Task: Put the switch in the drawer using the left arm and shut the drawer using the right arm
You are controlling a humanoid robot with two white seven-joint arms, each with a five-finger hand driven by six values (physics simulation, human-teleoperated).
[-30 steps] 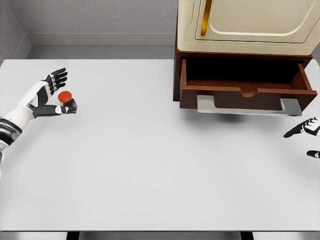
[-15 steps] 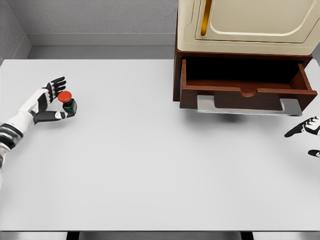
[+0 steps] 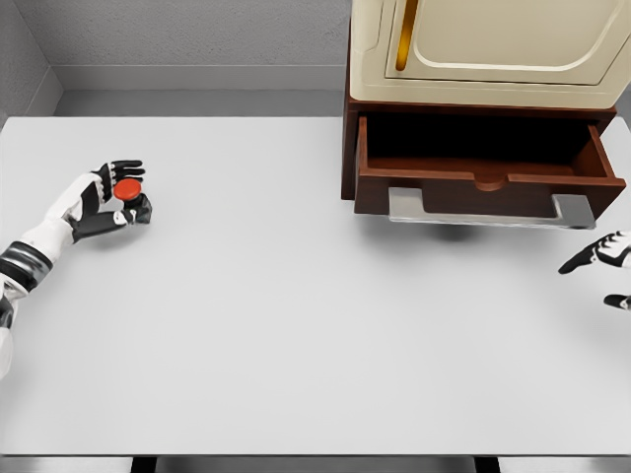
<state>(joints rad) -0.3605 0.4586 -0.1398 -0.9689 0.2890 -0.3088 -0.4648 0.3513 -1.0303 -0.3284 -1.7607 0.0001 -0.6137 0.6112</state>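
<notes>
The switch [image 3: 129, 195], a small black box with a red round button, sits on the white table [image 3: 296, 315] at the far left. My left hand [image 3: 111, 197] is open around it, fingers extended behind the red button and thumb along its near side. The brown drawer [image 3: 473, 183] stands pulled open at the upper right, its dark inside showing nothing, with a grey handle [image 3: 490, 209] on its front. My right hand [image 3: 603, 258] hovers at the right edge, below the handle's right end, fingers spread and holding nothing.
The drawer belongs to a brown cabinet with a cream appliance [image 3: 493, 49] on top, set at the table's back right. A grey wall [image 3: 197, 39] runs behind the table.
My left hand's fingers have moved, still extended, to just behind the switch, which stayed in place. The right hand has barely moved.
</notes>
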